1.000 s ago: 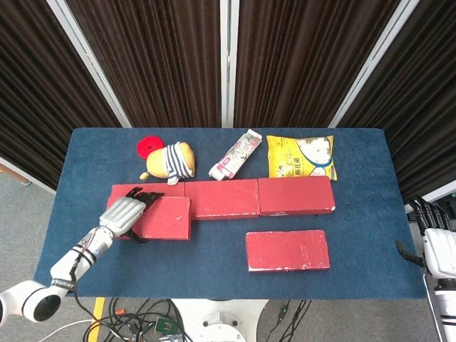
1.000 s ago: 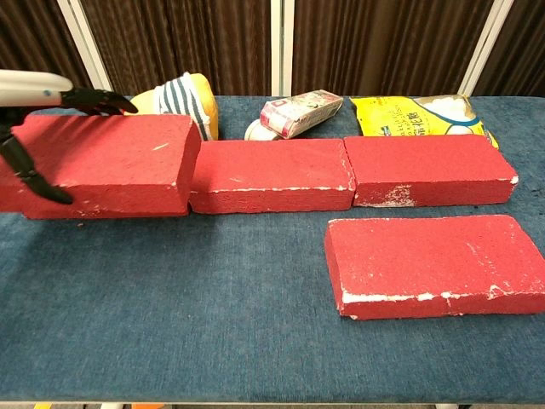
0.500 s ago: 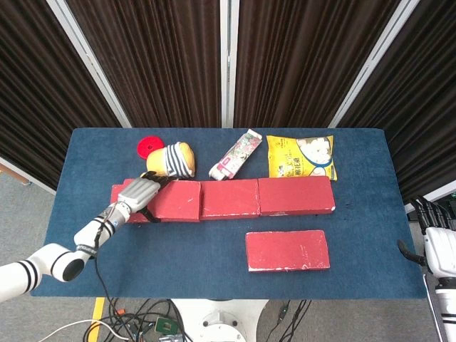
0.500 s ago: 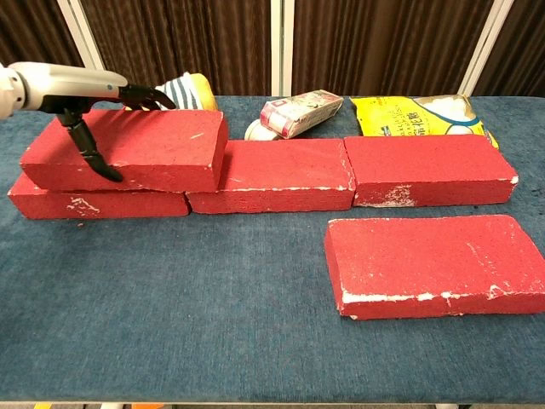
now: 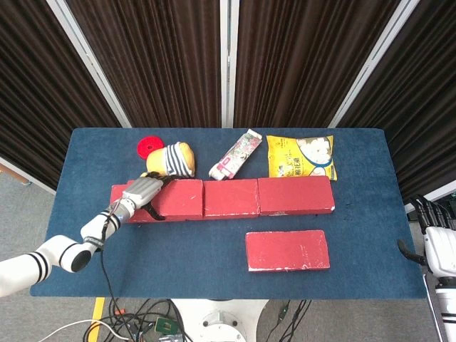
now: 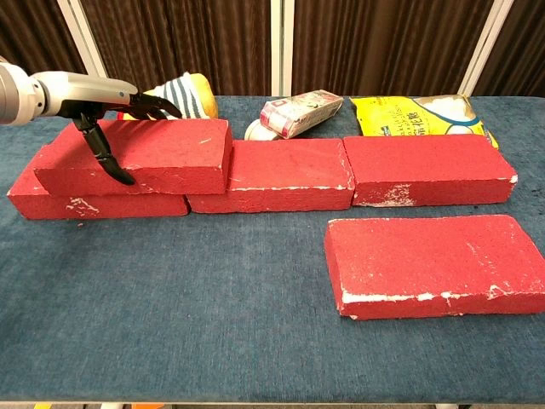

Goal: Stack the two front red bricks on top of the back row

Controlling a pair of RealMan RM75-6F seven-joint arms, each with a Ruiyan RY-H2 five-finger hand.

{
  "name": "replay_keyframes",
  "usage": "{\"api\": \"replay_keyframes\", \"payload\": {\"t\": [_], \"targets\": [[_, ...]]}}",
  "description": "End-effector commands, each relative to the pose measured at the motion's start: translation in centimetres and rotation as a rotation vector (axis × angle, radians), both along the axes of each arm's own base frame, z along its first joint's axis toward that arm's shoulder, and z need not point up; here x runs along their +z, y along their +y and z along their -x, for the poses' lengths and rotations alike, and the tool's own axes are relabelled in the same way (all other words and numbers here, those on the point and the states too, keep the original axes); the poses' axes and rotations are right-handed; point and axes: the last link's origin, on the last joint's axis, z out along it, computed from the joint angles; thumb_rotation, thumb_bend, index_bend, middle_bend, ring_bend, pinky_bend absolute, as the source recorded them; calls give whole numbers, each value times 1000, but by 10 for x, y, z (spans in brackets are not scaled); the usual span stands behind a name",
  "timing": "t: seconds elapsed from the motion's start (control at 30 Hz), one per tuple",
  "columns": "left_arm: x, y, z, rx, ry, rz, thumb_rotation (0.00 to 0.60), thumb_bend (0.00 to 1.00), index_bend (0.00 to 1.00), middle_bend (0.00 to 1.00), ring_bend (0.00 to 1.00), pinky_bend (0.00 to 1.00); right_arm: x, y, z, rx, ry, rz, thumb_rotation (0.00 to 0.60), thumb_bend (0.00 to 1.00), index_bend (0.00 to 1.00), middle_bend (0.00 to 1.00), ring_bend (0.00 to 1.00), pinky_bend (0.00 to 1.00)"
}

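Note:
A red brick [image 6: 162,153] lies on top of the back row's left brick [image 6: 94,204], shifted a little right so it overhangs toward the middle brick [image 6: 281,175]. My left hand [image 6: 111,111] grips its left end, thumb on the front face and fingers over the top. In the head view the same hand [image 5: 140,192] sits on that brick [image 5: 178,201]. The right back brick [image 6: 426,166] is bare. The other front brick [image 6: 434,264] lies flat at the front right. My right hand [image 5: 438,235] hangs off the table's right edge, holding nothing, fingers apart.
Behind the row lie a striped plush toy [image 5: 171,160], a red disc [image 5: 149,147], a pink packet [image 5: 235,154] and a yellow snack bag [image 5: 301,157]. Cables hang below the table's front edge [image 5: 214,276].
My left hand has carried its brick back and to the right and lowered it onto the left back brick. The right hand and the front brick have not moved.

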Motion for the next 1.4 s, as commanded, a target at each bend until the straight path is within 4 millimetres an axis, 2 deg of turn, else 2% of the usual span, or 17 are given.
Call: {"api": "replay_keyframes", "payload": {"t": [0.03,0.67,1.4], "targets": [[-1,2,0,-1,2,-3,600,0,0,131,196,0,0,0,0,-1,0,-1,600,242,0,0,0,0],[-5,9,-3,48,-22,-12,600,0,0,131,196,0,-2,0,4,-12,-1,-4,600,242,0,0,0,0],[-6,8,-5,61,-39,-3,600,0,0,130,196,0,-3,0,5,-12,-1,-7,600,242,0,0,0,0]]}}
